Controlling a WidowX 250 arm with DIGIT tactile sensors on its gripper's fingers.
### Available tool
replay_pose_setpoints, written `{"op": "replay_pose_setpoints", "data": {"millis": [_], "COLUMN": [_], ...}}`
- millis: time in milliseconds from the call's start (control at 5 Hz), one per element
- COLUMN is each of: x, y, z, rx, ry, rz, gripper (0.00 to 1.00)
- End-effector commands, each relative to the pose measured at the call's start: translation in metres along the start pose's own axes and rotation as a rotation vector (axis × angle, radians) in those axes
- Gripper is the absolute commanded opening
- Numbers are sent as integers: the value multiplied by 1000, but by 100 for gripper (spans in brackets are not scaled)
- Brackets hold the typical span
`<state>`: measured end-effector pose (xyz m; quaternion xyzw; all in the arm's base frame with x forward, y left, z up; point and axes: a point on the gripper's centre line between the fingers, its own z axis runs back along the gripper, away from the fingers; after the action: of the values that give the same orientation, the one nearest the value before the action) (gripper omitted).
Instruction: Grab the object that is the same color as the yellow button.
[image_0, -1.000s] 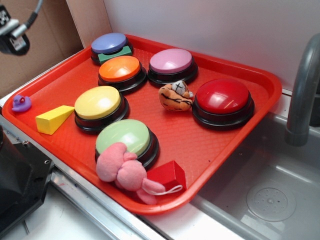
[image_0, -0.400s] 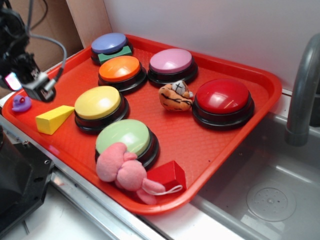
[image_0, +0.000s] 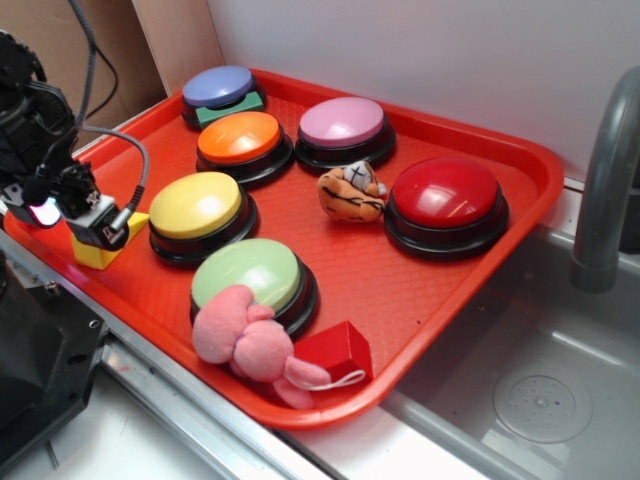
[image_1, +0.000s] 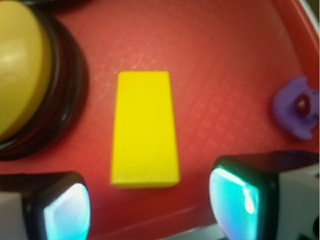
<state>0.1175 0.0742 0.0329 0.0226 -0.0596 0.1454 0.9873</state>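
At the far left of the exterior view the robot's black hand (image_0: 90, 225) hangs over the near-left corner of the red plastic tray (image_0: 520, 160), likely lined up for a descent. Its two pads (image_1: 65, 212) stand wide apart, gripping nothing. The small matte yellow wedge-shaped block (image_1: 145, 129) lies flat on the tray directly beneath, centred in the gap between the pads in the wrist view, apart from both. Just beside it, to the right in the exterior view, sits the round glossy yellow button (image_0: 196, 204) on its black base.
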Motion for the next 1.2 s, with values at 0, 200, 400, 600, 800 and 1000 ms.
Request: {"op": "replay_pose_setpoints", "data": {"millis": [0, 200, 400, 600, 800, 1000], "x": [8, 11, 14, 15, 26, 44], "y": [-1, -1, -1, 1, 2, -7], "z": [-12, -14, -14, -12, 16, 51], "rx": [23, 3, -23, -18, 14, 37], "ry": [-15, -26, -48, -47, -31, -66], "rz": [-7, 2, 18, 59, 74, 33], "gripper": [100, 67, 3, 0, 0, 0]}}
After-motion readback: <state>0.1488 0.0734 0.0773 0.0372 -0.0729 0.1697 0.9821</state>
